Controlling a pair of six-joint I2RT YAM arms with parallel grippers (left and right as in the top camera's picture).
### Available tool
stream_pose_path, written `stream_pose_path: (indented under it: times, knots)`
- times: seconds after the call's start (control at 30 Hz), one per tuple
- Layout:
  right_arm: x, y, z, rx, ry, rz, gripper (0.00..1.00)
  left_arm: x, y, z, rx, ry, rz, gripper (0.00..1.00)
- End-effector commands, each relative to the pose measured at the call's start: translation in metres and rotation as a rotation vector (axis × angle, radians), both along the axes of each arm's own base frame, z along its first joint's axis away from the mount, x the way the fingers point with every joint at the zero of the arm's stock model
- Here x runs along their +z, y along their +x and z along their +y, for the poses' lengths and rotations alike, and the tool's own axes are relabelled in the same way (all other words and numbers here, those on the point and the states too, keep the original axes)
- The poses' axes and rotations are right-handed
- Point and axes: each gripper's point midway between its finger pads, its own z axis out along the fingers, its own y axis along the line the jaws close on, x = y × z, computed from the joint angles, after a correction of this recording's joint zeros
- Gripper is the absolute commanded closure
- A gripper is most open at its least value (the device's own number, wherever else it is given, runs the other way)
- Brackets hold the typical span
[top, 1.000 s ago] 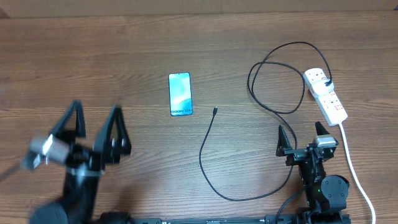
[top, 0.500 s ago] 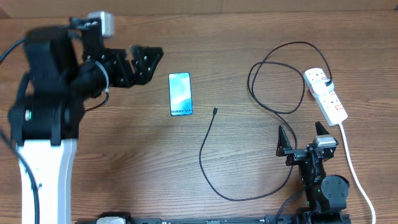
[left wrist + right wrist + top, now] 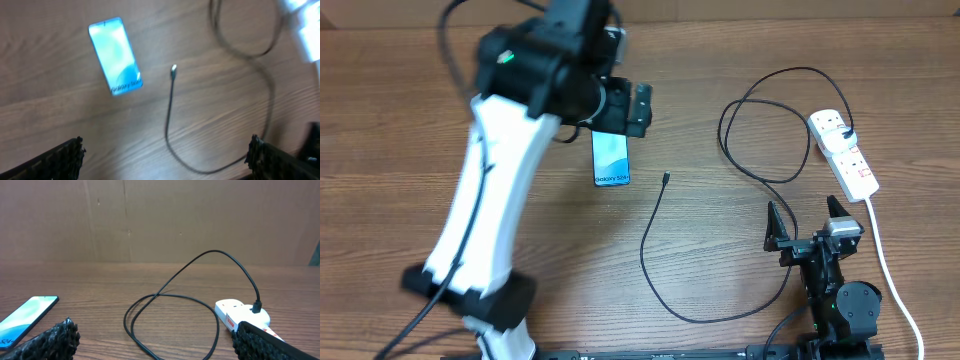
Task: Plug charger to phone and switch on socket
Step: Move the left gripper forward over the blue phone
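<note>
The phone (image 3: 611,158) lies flat with its screen lit; it also shows in the left wrist view (image 3: 115,55) and the right wrist view (image 3: 25,315). The charger (image 3: 646,250) is a thin black cable. Its small tip (image 3: 665,179) lies loose to the right of the phone, apart from it, as the left wrist view (image 3: 173,70) shows. Its black plug (image 3: 847,134) sits in the socket (image 3: 845,152). My left gripper (image 3: 625,118) hovers open above the phone's far end (image 3: 165,155). My right gripper (image 3: 810,225) is open and empty near the front edge (image 3: 155,340).
The charger makes a double loop (image 3: 760,125) left of the socket and a wide curve (image 3: 710,318) near the front. The socket's thick white cord (image 3: 890,270) runs to the front right. A cardboard wall (image 3: 160,220) stands behind the table.
My left arm has swung from the front left up and to the right, and its gripper now hangs over the phone. The right arm, phone and cable have not moved.
</note>
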Motion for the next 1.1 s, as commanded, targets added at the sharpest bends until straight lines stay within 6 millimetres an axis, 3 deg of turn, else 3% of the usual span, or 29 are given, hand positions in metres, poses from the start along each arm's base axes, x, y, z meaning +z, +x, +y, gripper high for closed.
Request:
stream_pose_path:
  times: [0.0, 0.13, 0.37, 0.6, 0.93, 1.07]
  knots:
    - [-0.002, 0.000, -0.001, -0.006, -0.001, -0.005, 0.00, -0.037, 0.014, -0.008, -0.010, 0.100, 0.069, 0.00]
    - [-0.002, 0.000, -0.001, -0.006, -0.002, -0.005, 0.00, -0.073, 0.020, -0.022, 0.025, 0.130, 0.156, 0.00]
    - [-0.002, 0.000, -0.001, -0.006, -0.001, -0.005, 0.00, -0.107, 0.036, -0.054, 0.059, 0.037, 0.227, 0.00]
    - [-0.002, 0.000, -0.001, -0.006, -0.001, -0.005, 0.00, -0.135, 0.061, -0.006, 0.492, 0.198, 0.205, 0.00]
    - [-0.002, 0.000, -0.001, -0.006, -0.001, -0.005, 0.00, -0.173, 0.071, -0.003, 0.399, 0.261, 0.249, 0.01]
    - [-0.002, 0.000, -0.001, -0.006, -0.001, -0.005, 0.00, -0.185, 0.075, -0.013, 0.314, 0.193, 0.289, 0.00]
